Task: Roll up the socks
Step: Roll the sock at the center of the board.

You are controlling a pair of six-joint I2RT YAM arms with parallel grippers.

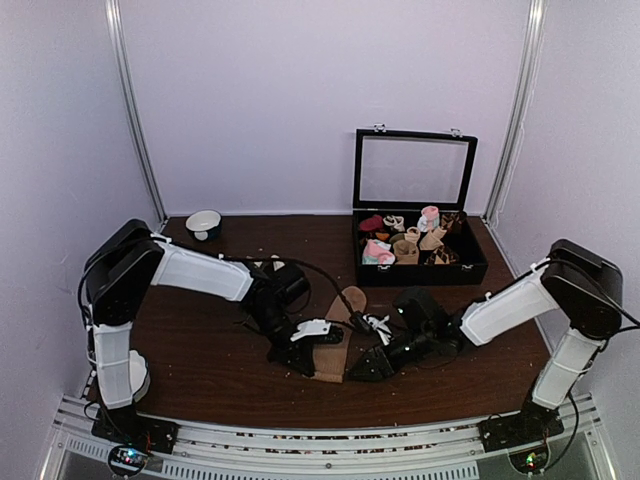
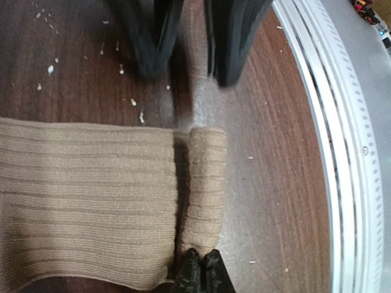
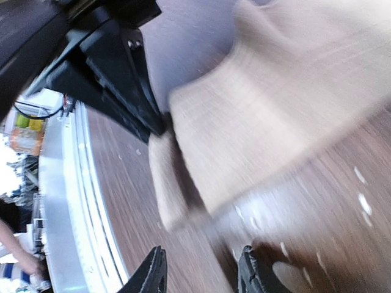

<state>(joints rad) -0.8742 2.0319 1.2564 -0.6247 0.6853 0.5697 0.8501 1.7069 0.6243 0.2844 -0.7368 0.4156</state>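
The tan ribbed socks point(image 1: 333, 352) lie flat on the brown table between my two grippers. In the left wrist view the flat part point(image 2: 85, 201) fills the left, and its near end is turned over into a small roll point(image 2: 204, 183). My left gripper point(image 2: 198, 274) is shut on the near end of that roll. My right gripper point(image 3: 201, 276) is open and empty, low over the table just short of the roll's other end point(image 3: 164, 183). Its fingers point(image 2: 235, 36) show at the top of the left wrist view. The right wrist view is blurred.
A black case point(image 1: 470, 262) with its lid up stands at the back right, holding several rolled socks. A white bowl point(image 1: 204, 223) sits at the back left. The metal rail point(image 1: 300, 440) runs along the table's front edge, close to the roll.
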